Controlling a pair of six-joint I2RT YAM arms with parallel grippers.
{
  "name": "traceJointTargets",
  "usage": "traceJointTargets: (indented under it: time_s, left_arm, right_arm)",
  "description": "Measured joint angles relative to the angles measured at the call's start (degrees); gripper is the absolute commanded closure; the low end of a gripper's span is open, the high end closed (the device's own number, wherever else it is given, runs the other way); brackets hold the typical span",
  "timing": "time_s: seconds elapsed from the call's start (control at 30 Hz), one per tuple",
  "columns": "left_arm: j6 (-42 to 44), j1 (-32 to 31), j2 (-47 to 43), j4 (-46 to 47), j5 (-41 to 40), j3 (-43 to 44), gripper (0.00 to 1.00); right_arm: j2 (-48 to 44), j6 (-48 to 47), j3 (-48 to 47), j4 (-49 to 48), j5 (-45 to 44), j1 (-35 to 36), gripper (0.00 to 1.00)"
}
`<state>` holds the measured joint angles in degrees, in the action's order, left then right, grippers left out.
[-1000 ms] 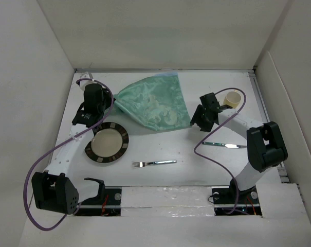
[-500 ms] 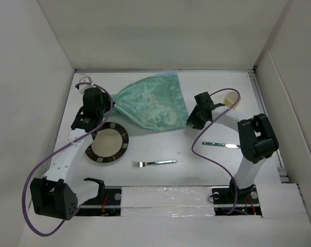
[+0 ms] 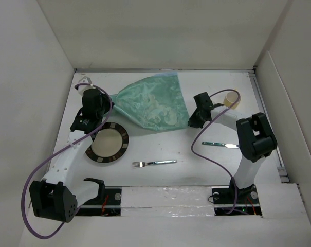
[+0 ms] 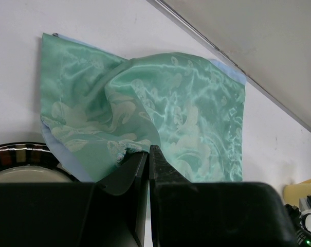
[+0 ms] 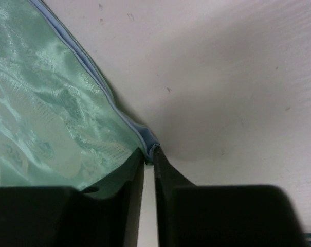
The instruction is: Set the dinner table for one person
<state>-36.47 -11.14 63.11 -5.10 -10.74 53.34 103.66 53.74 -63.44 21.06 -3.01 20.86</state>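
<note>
Over the last second the right gripper (image 5: 149, 154) has slid in toward 9 o'clock, the cup (image 3: 231, 98) still in view at 2 o'clock, and now sits at the corner of the mat (image 3: 152, 105) at 3 o'clock. In its wrist view the jaws are pressed together with that blue-edged corner pinched between the tips. The left gripper (image 4: 147, 154) has barely shifted. Its jaws are likewise closed, nipping a fold of the mat near its 9 o'clock corner, just above the plate (image 3: 107, 142). The mat itself has hardly moved and lies rumpled, tapering toward the left, on the far half of the table (image 3: 196, 154), around 12 o'clock from the centre. The table spreads white under everything in view. With both ends now held, the arms look ready to draw the cloth taut and bring it toward 6 o'clock, though that is only a reading of the pose. The plate at 8 o'clock, the fork (image 3: 154, 163) at 6 and the knife (image 3: 220, 144) at 4 lie untouched, so the setting proper is hardly begun. The fork lies where the mat would likely land.
</note>
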Motion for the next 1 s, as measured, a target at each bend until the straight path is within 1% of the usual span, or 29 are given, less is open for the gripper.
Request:
traceJointTargets:
  time_s: [0.07,0.1,0.13,0.3,0.37,0.43,0.5,0.67,0.77,0.9,1.0]
  left_arm:
    - [0.0,0.0,0.0,-0.2,-0.1,0.0,1.0]
    - [0.0,0.0,0.0,-0.3,-0.1,0.0,1.0]
    - [0.1,0.0,0.0,-0.3,-0.2,0.0,1.0]
    - [1.0,0.0,0.0,-0.8,-0.4,0.3,1.0]
    - [1.3,0.0,0.0,-1.5,-0.3,1.0,1.0]
    - [2.0,0.0,0.5,-3.0,-0.1,4.1,1.0]
    - [2.6,0.0,1.0,-3.8,0.3,8.3,1.0]
    - [3.5,0.0,0.8,-4.2,1.7,19.8,1.0]
    - [3.6,0.0,-0.3,-4.2,2.8,24.4,1.0]
    - [3.4,0.0,-2.9,-4.1,4.2,26.7,1.0]
    - [3.3,0.0,-3.2,-3.6,4.7,27.1,1.0]
  right_arm:
    - [0.3,0.0,-0.3,-0.2,-0.1,-0.3,0.93]
    - [0.4,0.0,-0.3,-0.4,-0.2,-0.5,0.99]
    - [0.4,-0.1,-0.4,-0.4,-0.2,-0.6,1.0]
    - [-1.3,-1.6,-0.5,-0.2,-1.6,-0.7,1.0]
    - [-5.0,-3.0,-0.8,0.8,-2.3,-0.7,1.0]
    - [-10.6,-5.1,-2.4,3.0,-3.3,-0.7,1.0]
    - [-17.9,-7.6,-6.7,4.7,-4.8,-0.7,1.0]
    - [-31.7,-13.0,-17.3,8.1,-6.6,-1.8,1.0]
    - [-38.4,-15.3,-24.5,11.2,-7.1,-3.0,1.0]
    - [-42.4,-16.9,-31.3,15.0,-7.1,-4.5,1.0]
    - [-42.0,-17.6,-34.0,16.7,-5.8,-6.1,1.0]
